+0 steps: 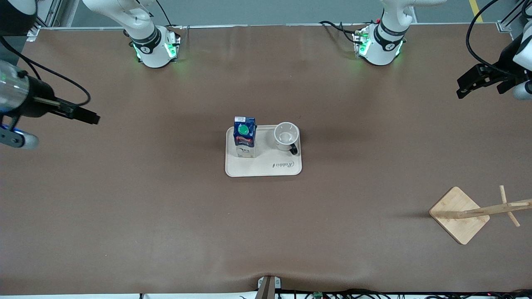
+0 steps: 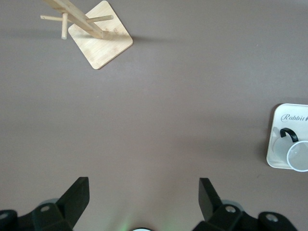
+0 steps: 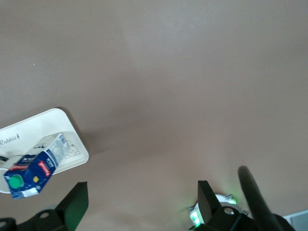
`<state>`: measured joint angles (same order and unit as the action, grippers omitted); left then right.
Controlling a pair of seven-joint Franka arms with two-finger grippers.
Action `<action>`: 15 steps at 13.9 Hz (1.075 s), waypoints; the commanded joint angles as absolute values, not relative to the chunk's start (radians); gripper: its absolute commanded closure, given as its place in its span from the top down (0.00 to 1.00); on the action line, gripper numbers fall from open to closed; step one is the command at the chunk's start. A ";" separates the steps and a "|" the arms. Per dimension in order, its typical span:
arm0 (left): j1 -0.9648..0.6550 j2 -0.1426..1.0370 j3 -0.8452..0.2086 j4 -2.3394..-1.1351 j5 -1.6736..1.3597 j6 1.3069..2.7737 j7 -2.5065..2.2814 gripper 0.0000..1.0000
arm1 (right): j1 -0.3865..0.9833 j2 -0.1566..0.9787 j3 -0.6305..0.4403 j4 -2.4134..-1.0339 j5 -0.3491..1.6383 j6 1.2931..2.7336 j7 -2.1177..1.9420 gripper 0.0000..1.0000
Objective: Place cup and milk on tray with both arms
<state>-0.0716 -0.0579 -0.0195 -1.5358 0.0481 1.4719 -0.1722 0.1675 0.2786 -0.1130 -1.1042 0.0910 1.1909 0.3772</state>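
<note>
The cream tray (image 1: 263, 167) lies at the table's middle. The dark-blue milk carton (image 1: 244, 137) with its green cap stands upright on the tray's part toward the right arm's end. The white cup (image 1: 286, 136) stands upright beside it toward the left arm's end, with its black handle turned toward the front camera. My left gripper (image 1: 461, 87) is open and empty, raised over the left arm's end of the table. My right gripper (image 1: 94, 118) is open and empty, raised over the right arm's end. The left wrist view shows its gripper (image 2: 143, 190), the cup (image 2: 299, 155) and the tray (image 2: 288, 115). The right wrist view shows its gripper (image 3: 142, 192), the milk (image 3: 36, 171) and the tray (image 3: 53, 122).
A bamboo stand with a square base (image 1: 459, 214) and a pegged pole stands near the left arm's end, nearer to the front camera than the tray. It also shows in the left wrist view (image 2: 101, 41). The arms' green-lit bases (image 1: 156, 50) stand along the table's edge.
</note>
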 commanded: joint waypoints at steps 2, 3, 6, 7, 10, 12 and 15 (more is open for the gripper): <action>-0.072 -0.074 -0.021 -1.545 0.043 1.471 -0.169 1.00 | 0.054 0.042 -0.092 -1.430 0.068 1.335 0.154 1.00; -0.072 -0.072 -0.021 -1.545 0.043 1.471 -0.169 1.00 | 0.043 -0.035 -0.092 -1.547 0.066 1.407 0.144 1.00; -0.077 -0.066 -0.021 -1.542 0.044 1.471 -0.172 1.00 | 0.009 -0.158 -0.094 -1.749 0.028 1.546 0.019 1.00; -0.077 -0.064 -0.021 -1.542 0.044 1.470 -0.172 1.00 | 0.000 -0.156 -0.089 -1.744 0.026 1.543 0.011 1.00; -0.077 -0.057 -0.021 -1.537 0.044 1.470 -0.158 1.00 | 0.008 -0.149 -0.084 -1.697 0.026 1.517 0.012 1.00; -0.078 -0.051 -0.021 -1.534 0.044 1.470 -0.156 1.00 | 0.021 -0.109 -0.084 -1.611 0.025 1.508 0.014 1.00; -0.080 -0.049 -0.025 -1.534 0.044 1.470 -0.158 1.00 | 0.022 -0.068 -0.086 -1.559 -0.055 1.494 0.009 1.00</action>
<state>-0.0770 -0.0498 -0.0212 -1.5394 0.0482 1.4719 -0.1722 0.0279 -0.1112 -0.0874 -1.6157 -0.0005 1.5155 0.0256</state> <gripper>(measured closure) 0.000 0.000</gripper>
